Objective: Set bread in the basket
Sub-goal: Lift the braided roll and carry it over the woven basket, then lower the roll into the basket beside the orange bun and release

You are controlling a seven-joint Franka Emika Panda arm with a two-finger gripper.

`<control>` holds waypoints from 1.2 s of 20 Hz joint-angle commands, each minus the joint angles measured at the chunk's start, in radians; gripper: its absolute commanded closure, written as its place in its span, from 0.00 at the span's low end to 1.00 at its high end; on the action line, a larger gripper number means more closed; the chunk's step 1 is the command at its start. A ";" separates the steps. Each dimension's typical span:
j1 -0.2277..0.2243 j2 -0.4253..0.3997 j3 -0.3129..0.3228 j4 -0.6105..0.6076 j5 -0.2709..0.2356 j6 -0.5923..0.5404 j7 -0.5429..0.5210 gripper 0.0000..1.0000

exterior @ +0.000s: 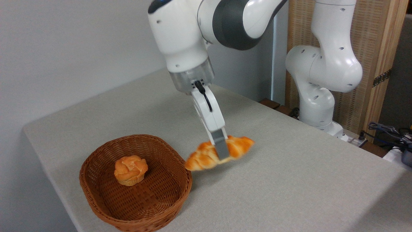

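One golden-orange croissant (206, 156) pinched mid-length between grey fingers of white two-finger gripper (221, 151), lifted clear of grey cloth-covered table (289, 180). Blurred, probably mid-swing. Long axis tilted: left tip low, just beside right rim of brown woven wicker basket (96, 198), right tip higher, pointing away. Not yet over rim. Basket lies left and slightly toward camera from gripper. Small round orange bun (130, 170) sits left of centre inside; free space nearer camera. Likely needs leftward carry before release.
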 commanded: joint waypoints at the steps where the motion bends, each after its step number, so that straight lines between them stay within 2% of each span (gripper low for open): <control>1: -0.006 0.032 0.011 0.107 -0.089 -0.020 -0.047 0.60; 4: -0.007 0.090 0.011 0.182 -0.136 0.019 -0.092 0.59; 6: -0.006 0.139 0.011 0.237 -0.164 0.040 -0.116 0.54; 8: -0.006 0.195 0.011 0.288 -0.181 0.085 -0.149 0.52; 11: -0.006 0.251 0.003 0.299 -0.183 0.167 -0.178 0.51; 12: -0.006 0.267 0.002 0.299 -0.183 0.186 -0.193 0.47; 13: -0.006 0.282 -0.001 0.299 -0.183 0.200 -0.204 0.37; 14: -0.006 0.296 -0.005 0.299 -0.181 0.220 -0.222 0.13; 16: -0.007 0.319 -0.026 0.299 -0.177 0.261 -0.270 0.05; 20: -0.007 0.331 -0.032 0.299 -0.180 0.300 -0.304 0.00; 24: -0.007 0.334 -0.035 0.297 -0.177 0.300 -0.302 0.00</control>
